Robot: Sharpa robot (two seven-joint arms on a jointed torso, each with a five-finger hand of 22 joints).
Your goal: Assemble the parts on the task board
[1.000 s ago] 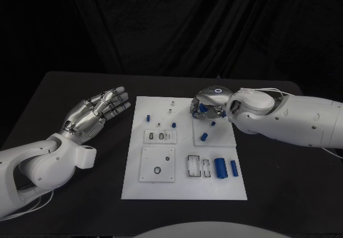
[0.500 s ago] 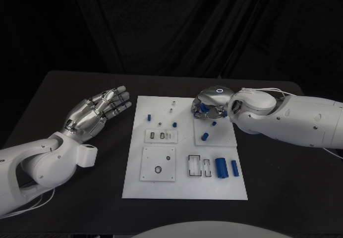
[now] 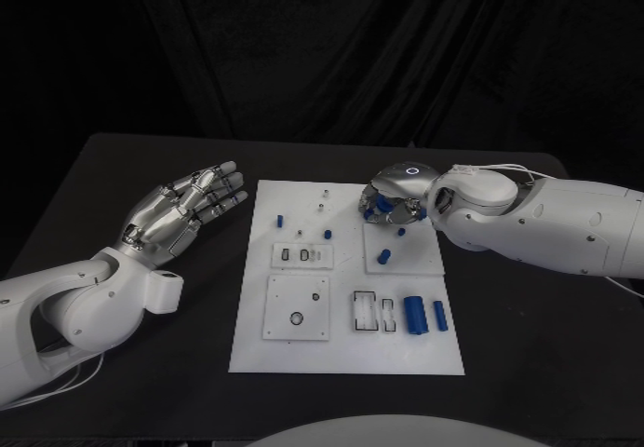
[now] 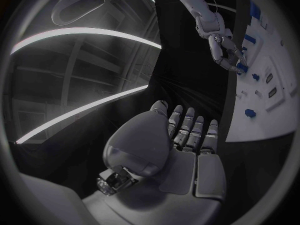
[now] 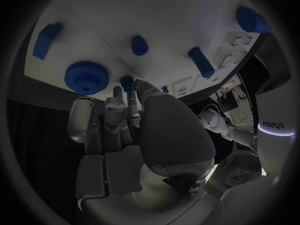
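The white task board (image 3: 403, 354) lies mid-table with small blue parts on it. My right hand (image 3: 394, 201) hovers over the board's far right area, fingers curled down. In the right wrist view its thumb and fingertips (image 5: 130, 96) pinch a small blue peg (image 5: 127, 81) that stands beside a blue gear (image 5: 86, 77). A blue block (image 5: 47, 39) and a short blue peg (image 5: 139, 45) are close by. My left hand (image 3: 181, 212) floats left of the board, palm up, fingers spread, holding nothing; the left wrist view shows this hand (image 4: 181, 145) too.
Two blue cylinders (image 3: 415, 315) lie side by side on the board's near right, next to empty rectangular slots (image 3: 365, 312). More small blue pieces (image 3: 279, 222) stand at the far left. A square plate with a round hole (image 3: 295, 319) sits near left. Black table (image 3: 537, 354) surrounds the board.
The right hand has shifted only slightly over the board's far right. The left hand has stayed where it was.
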